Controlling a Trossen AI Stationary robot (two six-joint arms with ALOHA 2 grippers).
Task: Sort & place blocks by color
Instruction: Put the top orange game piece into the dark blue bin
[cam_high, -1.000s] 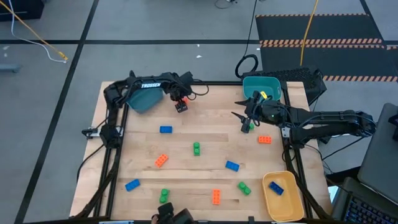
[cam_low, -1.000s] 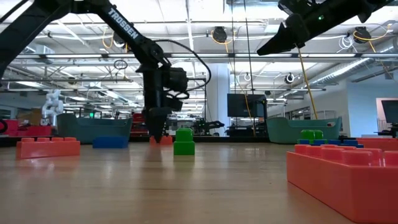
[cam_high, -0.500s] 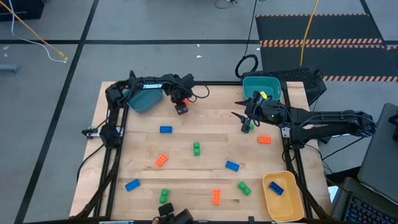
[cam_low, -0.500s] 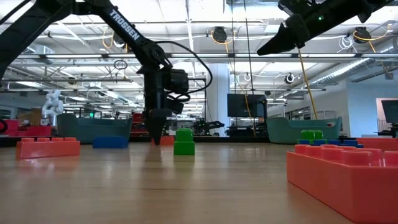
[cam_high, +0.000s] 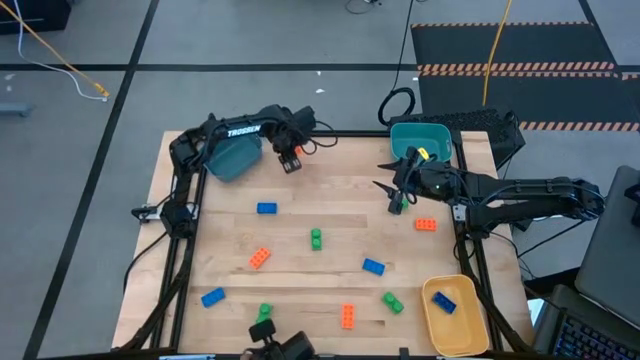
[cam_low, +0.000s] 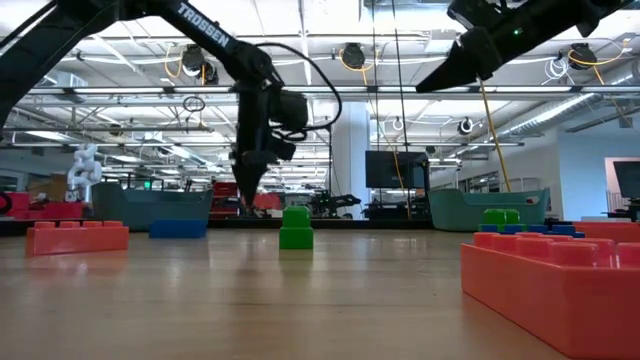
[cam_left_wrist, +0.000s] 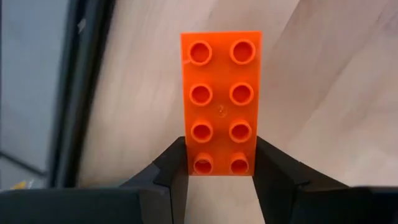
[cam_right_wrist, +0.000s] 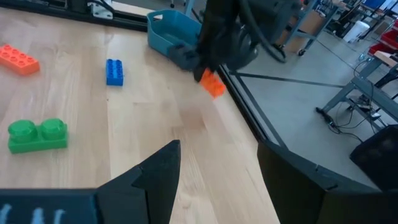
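Observation:
My left gripper (cam_high: 291, 165) hangs over the table's far left part, beside a teal bin (cam_high: 232, 158), shut on an orange two-by-four block (cam_left_wrist: 221, 93). The block also shows in the right wrist view (cam_right_wrist: 212, 84). My right gripper (cam_right_wrist: 214, 163) stands open and high above the far right part (cam_high: 398, 203), nothing between its fingers; a green block (cam_high: 397, 208) shows right by its tip. Loose blocks lie flat on the table: blue (cam_high: 266, 208), green (cam_high: 316, 238), orange (cam_high: 259, 257), orange (cam_high: 426, 224), blue (cam_high: 373, 266). My left gripper pinches the orange block's two long sides (cam_left_wrist: 186, 155) between its two fingers, at the last row of studs at one end. The fingers point down from above and lie across the block. The block is lifted clear of the table, studs up.
A second teal bin (cam_high: 420, 140) stands at the far right, and a yellow bin (cam_high: 455, 325) at the near right holds a blue block (cam_high: 443, 300). More blocks lie along the near edge: blue (cam_high: 212, 297), green (cam_high: 264, 314), orange (cam_high: 347, 316), green (cam_high: 392, 302).
My left gripper has shut on the orange block, which stood on the table between its open fingers, and has risen with it. The block is now lifted clear of the table and has gone a little toward the far edge.

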